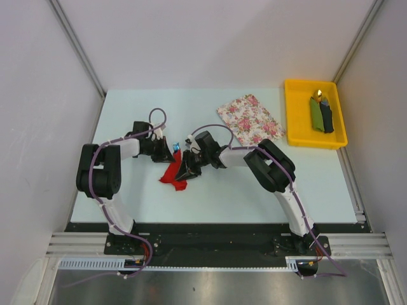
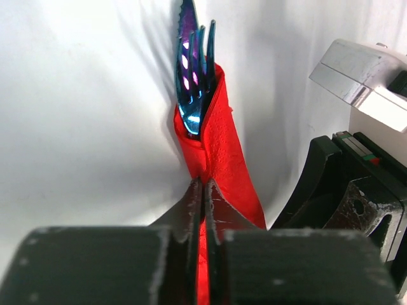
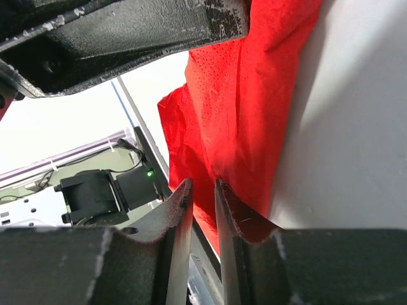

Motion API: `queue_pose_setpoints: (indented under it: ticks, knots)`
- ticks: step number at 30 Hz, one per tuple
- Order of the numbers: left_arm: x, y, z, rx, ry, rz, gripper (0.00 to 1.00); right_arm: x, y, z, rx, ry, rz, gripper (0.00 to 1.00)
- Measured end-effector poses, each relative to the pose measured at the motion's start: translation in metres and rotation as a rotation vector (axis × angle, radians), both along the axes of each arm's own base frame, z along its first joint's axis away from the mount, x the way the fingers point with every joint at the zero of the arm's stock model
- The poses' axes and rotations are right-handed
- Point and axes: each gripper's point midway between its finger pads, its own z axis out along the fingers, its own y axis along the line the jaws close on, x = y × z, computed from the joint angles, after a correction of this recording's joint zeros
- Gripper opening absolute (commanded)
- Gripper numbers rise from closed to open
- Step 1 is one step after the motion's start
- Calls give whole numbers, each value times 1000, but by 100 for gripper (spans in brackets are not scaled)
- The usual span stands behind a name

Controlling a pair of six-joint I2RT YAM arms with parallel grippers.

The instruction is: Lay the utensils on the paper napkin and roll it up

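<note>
utensils [image 2: 194, 82] handles: hidden inside the paper napkin [image 2: 222, 159]
napkin lower end: in plain view, spread on the table
right tool [image 3: 203, 185]: fingers nearly together, any pinch on the napkin unclear
yellow tray [image 1: 299, 121] contents: too small to name

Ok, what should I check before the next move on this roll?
1. utensils wrapped in the paper napkin: ok, only their tips stick out.
2. left gripper hold: ok, shut on the paper napkin.
3. right gripper hold: cannot tell; its fingers are nearly together against the red sheet and the pinch is hidden.
4. Roll tight: not ok; the right wrist view shows loose, crumpled folds.
5. Room between the grippers: cannot tell; they sit very close.
6. floral cloth and yellow tray out of the way: ok, both apart from the roll.
</note>
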Motion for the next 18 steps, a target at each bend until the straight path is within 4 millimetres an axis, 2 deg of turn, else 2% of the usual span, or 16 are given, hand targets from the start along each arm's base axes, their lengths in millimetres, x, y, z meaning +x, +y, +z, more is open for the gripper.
queue_pose_setpoints:
  ticks: [6,10,18]
  knots:
    - [0,-1,1,-6,1,1,0,1,-1,1,4,2,1,29]
    - [0,-1,4,-6,-9,-2,0,6,-5,3,13,5,-1,35]
    - [-1,-8,25,-30,-70,-45,0,30,-34,16,13,-41,-26,59]
